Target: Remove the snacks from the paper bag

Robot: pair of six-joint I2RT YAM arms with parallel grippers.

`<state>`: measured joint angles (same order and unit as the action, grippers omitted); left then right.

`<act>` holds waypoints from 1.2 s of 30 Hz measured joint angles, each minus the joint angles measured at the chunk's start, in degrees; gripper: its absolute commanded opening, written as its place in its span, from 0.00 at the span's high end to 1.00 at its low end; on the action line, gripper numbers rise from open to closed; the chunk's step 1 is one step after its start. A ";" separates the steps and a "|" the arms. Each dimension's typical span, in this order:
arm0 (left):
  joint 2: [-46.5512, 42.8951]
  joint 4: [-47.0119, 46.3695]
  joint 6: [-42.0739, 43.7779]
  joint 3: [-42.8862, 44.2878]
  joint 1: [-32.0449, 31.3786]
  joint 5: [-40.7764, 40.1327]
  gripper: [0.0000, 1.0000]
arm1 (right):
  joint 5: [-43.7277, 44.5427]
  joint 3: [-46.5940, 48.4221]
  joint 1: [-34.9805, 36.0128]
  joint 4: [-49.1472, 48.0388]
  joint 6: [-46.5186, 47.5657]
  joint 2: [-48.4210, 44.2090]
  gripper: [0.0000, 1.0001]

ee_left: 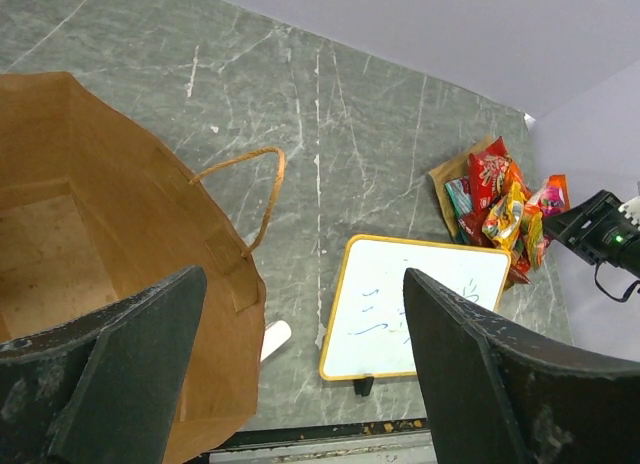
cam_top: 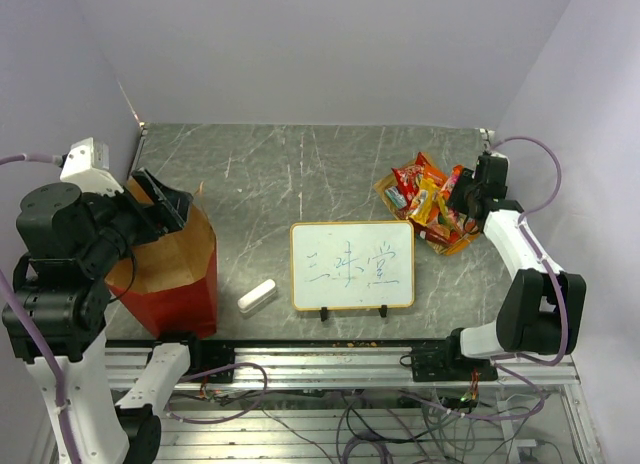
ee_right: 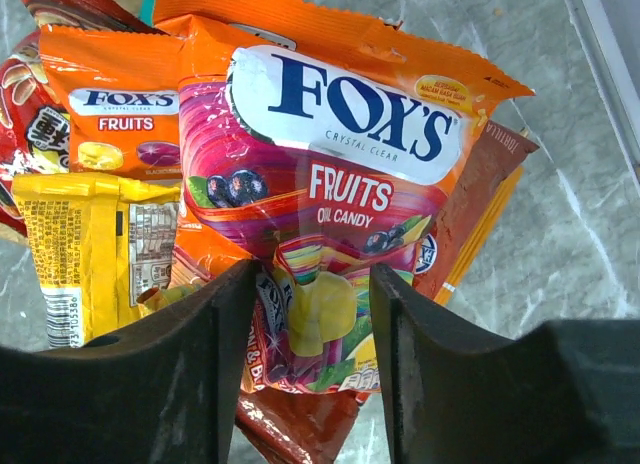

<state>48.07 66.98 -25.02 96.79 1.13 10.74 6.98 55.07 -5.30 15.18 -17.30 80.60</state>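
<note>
Right fingers (ee_right: 170, 374), parted, straddle snacks (ee_right: 330, 184); left fingers (ee_left: 110, 374) hover over paper bag (ee_left: 140, 194).

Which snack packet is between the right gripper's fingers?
The big Fox's Fruits oil candy packet, pink-purple with berries; the smaller orange Fox's packet and the yellow packet lie to its left.

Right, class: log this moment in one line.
left gripper: open above paper bag | right gripper: open astride Fox's packet | snacks: piled by whiteboard
</note>
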 measured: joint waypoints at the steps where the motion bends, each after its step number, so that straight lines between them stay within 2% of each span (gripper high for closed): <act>1: 0.04 0.13 -0.02 0.20 0.00 0.04 0.10 | 0.07 0.17 0.00 0.28 0.26 0.00 0.47; 4: 0.11 0.61 0.00 0.87 0.00 0.28 0.10 | 0.15 0.44 0.00 1.25 1.05 -0.28 0.40; 19: 0.09 3.06 -0.04 2.16 0.00 3.41 0.11 | 1.33 4.00 0.02 6.62 3.89 -3.43 0.21; 24: 0.04 3.39 -0.39 2.16 0.00 4.02 0.11 | 1.75 7.30 1.38 10.82 3.32 -3.45 0.03; 28: 0.04 3.28 -1.68 2.16 0.00 4.17 0.11 | 4.20 13.09 7.19 14.73 2.01 -3.34 0.00; 36: 0.20 0.96 -5.79 1.57 0.00 2.80 0.11 | 5.16 28.20 24.96 25.35 -5.40 1.11 0.00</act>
<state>48.27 67.94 -30.81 98.37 1.13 13.54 12.14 83.26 19.66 40.53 -22.70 81.71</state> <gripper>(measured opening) 0.889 0.999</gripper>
